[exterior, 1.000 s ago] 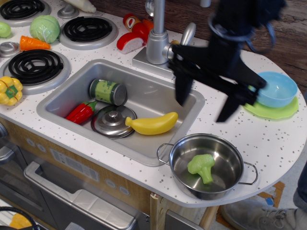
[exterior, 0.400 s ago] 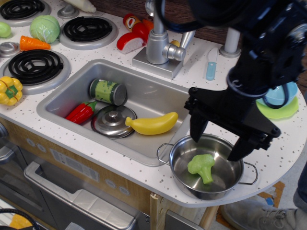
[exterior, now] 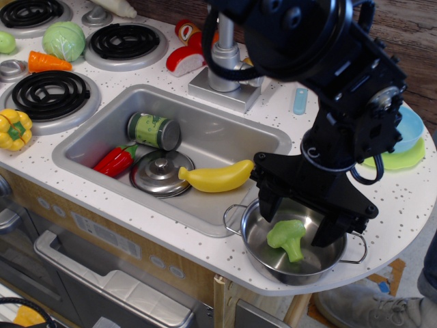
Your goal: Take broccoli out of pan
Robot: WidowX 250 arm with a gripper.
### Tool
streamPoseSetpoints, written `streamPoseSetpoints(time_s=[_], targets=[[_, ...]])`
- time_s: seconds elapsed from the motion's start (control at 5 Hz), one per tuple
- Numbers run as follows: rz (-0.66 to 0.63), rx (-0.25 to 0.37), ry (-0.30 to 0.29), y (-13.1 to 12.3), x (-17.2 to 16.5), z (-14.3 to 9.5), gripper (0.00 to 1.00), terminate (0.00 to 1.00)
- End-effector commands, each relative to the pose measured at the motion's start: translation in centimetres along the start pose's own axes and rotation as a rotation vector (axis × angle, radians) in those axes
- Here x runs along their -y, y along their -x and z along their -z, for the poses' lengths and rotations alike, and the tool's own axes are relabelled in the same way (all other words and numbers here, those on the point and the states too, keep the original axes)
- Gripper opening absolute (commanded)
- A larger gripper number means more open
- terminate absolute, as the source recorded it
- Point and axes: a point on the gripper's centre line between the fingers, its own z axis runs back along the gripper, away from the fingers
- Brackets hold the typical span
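The light-green toy broccoli (exterior: 287, 237) lies on its side inside the shiny steel pan (exterior: 256, 254), which stands on the counter at the front right, beside the sink. My black gripper (exterior: 293, 222) is open and has come down into the pan. One finger (exterior: 268, 205) stands left of the broccoli head and the other (exterior: 326, 230) stands right of it. The fingers straddle the broccoli without closing on it. The arm hides the pan's far rim.
The sink (exterior: 89, 140) holds a green can (exterior: 153, 130), red pepper (exterior: 116, 159), steel lid (exterior: 159, 173) and banana (exterior: 217, 176). A blue bowl (exterior: 408, 127) on a green plate sits at the right. Burners, cabbage (exterior: 63, 40), carrot and yellow pepper lie at the left. The faucet (exterior: 223, 51) stands behind.
My gripper has moved from above the sink's far right corner forward and down into the pan, staying open, and now straddles the broccoli. The broccoli and pan have not moved.
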Motion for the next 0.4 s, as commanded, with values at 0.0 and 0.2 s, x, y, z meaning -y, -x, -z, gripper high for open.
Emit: streamPoseSetpoints(time_s=[0.0, 0.2], targets=[[-0.028, 0.034, 0.034, -0.3, 0.01, 0.71, 1.0, 0.0], [-0.025, 0.031, 0.063, -0.15, -0.62, 1.63, 1.0, 0.0]])
